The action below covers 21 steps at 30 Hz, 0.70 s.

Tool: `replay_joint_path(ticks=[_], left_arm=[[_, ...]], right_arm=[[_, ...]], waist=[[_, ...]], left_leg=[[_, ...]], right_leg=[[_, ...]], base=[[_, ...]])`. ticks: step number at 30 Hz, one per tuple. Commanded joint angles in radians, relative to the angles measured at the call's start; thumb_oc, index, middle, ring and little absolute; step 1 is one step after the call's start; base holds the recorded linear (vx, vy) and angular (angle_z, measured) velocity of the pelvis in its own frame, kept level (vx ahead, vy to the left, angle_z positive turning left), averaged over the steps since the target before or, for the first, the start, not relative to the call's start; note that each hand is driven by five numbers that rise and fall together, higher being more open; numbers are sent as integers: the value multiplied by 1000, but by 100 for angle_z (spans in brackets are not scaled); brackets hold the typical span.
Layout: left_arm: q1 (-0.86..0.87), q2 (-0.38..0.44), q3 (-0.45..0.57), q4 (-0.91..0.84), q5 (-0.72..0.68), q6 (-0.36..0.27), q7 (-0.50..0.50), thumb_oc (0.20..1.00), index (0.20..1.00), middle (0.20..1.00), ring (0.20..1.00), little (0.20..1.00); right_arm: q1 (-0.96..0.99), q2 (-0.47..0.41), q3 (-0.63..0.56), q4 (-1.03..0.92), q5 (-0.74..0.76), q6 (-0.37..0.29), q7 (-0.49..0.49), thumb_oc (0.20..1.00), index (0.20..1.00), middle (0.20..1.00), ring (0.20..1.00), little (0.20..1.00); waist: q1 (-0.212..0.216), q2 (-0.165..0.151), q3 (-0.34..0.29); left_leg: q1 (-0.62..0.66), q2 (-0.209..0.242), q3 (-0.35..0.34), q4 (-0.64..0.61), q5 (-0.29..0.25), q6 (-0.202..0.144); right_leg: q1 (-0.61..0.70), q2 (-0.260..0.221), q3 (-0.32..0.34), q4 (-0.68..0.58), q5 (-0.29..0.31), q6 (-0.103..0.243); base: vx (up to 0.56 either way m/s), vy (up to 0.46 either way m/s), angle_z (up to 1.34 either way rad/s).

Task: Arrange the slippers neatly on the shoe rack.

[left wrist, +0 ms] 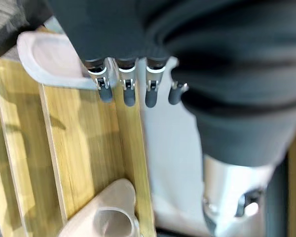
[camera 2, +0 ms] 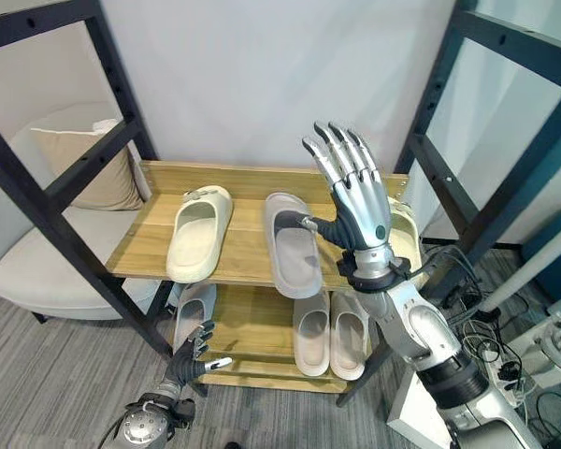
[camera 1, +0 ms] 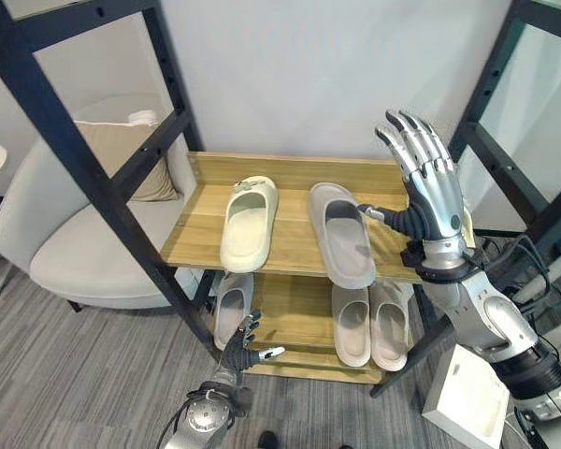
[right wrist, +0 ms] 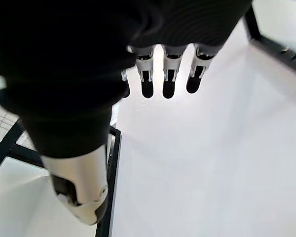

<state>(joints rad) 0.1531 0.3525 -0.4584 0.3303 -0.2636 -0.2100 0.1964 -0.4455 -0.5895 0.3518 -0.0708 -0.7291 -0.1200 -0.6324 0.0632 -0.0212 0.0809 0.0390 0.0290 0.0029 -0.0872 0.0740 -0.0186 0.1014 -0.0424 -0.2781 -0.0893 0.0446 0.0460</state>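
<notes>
Slippers: cream slipper and grey slipper lay apart on the top shelf; others sat below. I held the right hand raised beside the grey one, fingers straight, empty. Left hand hung low, relaxed. Next, I judged: straighten the pair.

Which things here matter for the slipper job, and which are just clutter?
Job: cream slipper and grey slipper on the top shelf; lower-shelf slippers; shoe rack; right hand, open; left hand.
Lying about: armchair, cushion, white box.
</notes>
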Motion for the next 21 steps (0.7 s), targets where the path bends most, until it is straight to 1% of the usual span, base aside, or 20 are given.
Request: replay_joint_path(ticks=[1,5,9,12,13,16,21], left_arm=[[-61,23,26,-7,-22,-61,-18,1000,1000,1000,1000,1000],[-54,29,45,-7,-30,-56,-29,1000,1000,1000,1000,1000],[-45,31,60,-21,-33,-51,-31,1000,1000,1000,1000,1000],[-29,33,65,-27,-36,-49,-36,1000,1000,1000,1000,1000],[-28,33,65,-27,-36,-49,-36,1000,1000,1000,1000,1000],[-20,35,67,-30,-45,-47,-38,1000,1000,1000,1000,1000],[-10,43,68,-34,-73,-46,-40,1000,1000,1000,1000,1000]], right_arm=[[-63,4,-6,22,84,27,20,1000,1000,1000,1000,1000],[-55,50,10,151,149,41,61,1000,1000,1000,1000,1000],[-19,67,7,184,162,47,87,1000,1000,1000,1000,1000],[-3,83,10,268,207,58,106,1000,1000,1000,1000,1000],[-4,83,10,269,207,58,105,1000,1000,1000,1000,1000],[-17,94,16,332,241,66,111,1000,1000,1000,1000,1000],[-107,96,38,473,305,94,121,1000,1000,1000,1000,1000]], waist=[[17,-36,34],[46,-44,41],[54,-43,42],[62,-40,44],[62,-40,44],[67,-38,46],[80,-37,50]], left_leg=[[87,-35,-6,0,-196,47],[81,-40,-26,0,-196,47],[79,-42,-36,1,-197,47],[83,-42,-38,0,-198,46],[83,-42,-38,0,-198,46],[84,-43,-39,0,-198,46],[83,-44,-42,0,-196,44]], right_leg=[[55,11,9,2,-187,19],[59,9,-9,2,-190,19],[60,7,-18,2,-195,19],[64,6,-22,2,-199,19],[64,6,-22,2,-199,19],[65,6,-22,2,-201,18],[64,6,-23,2,-203,16]], base=[[32,9,7],[51,11,15],[41,7,13],[19,3,4],[0,0,0],[0,0,0],[0,0,0]])
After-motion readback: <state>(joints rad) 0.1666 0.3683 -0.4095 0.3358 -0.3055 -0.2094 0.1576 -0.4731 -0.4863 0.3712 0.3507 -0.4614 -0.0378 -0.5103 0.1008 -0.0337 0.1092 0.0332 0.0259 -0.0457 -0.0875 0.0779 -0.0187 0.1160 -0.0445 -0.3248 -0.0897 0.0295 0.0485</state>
